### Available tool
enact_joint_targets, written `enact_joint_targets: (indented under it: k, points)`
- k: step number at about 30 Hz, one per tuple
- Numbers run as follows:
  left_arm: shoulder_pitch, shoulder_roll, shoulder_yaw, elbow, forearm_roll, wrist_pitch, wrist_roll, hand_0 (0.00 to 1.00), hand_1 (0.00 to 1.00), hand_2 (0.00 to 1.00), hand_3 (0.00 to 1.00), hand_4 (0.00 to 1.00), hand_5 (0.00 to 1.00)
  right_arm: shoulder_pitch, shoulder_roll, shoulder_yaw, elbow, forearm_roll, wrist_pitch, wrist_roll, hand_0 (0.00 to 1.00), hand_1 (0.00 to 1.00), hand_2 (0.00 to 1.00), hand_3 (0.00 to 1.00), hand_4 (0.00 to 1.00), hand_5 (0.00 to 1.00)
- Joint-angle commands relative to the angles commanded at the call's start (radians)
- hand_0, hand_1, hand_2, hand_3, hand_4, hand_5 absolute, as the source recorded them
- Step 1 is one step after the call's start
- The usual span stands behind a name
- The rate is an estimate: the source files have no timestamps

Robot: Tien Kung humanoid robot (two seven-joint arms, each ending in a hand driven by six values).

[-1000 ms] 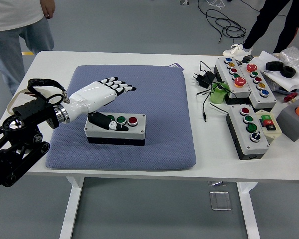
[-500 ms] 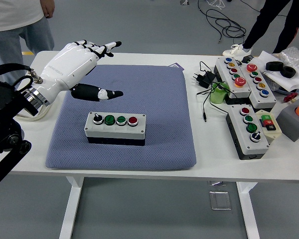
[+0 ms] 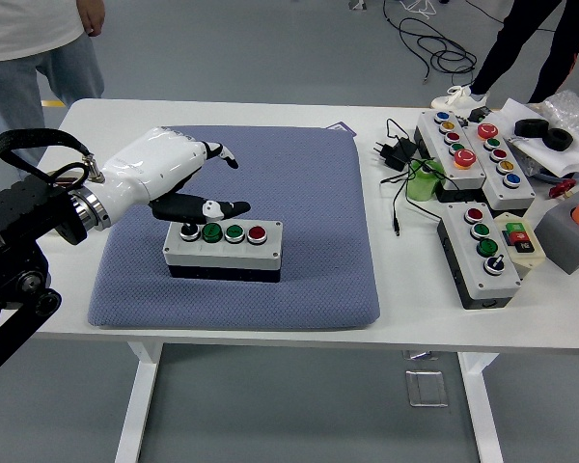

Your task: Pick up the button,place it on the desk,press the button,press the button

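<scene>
A grey button box (image 3: pixel 224 248) with a black knob, two green buttons and a red button lies on the blue-grey pad (image 3: pixel 299 270). My left hand (image 3: pixel 179 174), white with black fingertips, hovers over the box's left end. Its thumb (image 3: pixel 212 207) stretches right, just above the knob and first green button. The other fingers are curled loosely and hold nothing. My right hand is out of view.
Two larger button boxes (image 3: pixel 468 145) and a smaller one (image 3: pixel 487 251) sit at the right with a charger and cables (image 3: pixel 398 154). An orange object on a grey block (image 3: pixel 574 227) is at the far right. A person (image 3: pixel 34 39) stands at the far left corner.
My left hand rose off the box toward the table's far left, then came back down to the box's left end, thumb over the buttons. The box has not moved.
</scene>
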Motion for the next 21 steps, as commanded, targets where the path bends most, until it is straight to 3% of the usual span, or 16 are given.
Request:
enact_joint_targets:
  k: [3,8,21]
  points:
    - [-0.002,0.0,0.01,0.008,-0.039,-0.049,0.021,0.013,0.002,0.037,0.732,0.803,0.998,0.0,0.0,0.003,0.0,-0.005,0.001,0.0,0.629,0.556,0.632,0.571,0.31,0.26]
    - [-0.002,0.002,0.033,0.009,-0.055,-0.081,0.033,0.013,0.002,0.037,0.732,0.803,0.998,0.0,0.0,0.003,0.0,-0.004,0.0,0.0,0.629,0.556,0.632,0.571,0.31,0.26]
    - [-0.012,-0.008,0.082,0.05,-0.071,-0.064,0.039,0.018,0.002,0.043,0.748,0.788,0.998,0.001,0.0,0.004,0.0,-0.007,0.001,0.0,0.629,0.556,0.632,0.57,0.311,0.261]
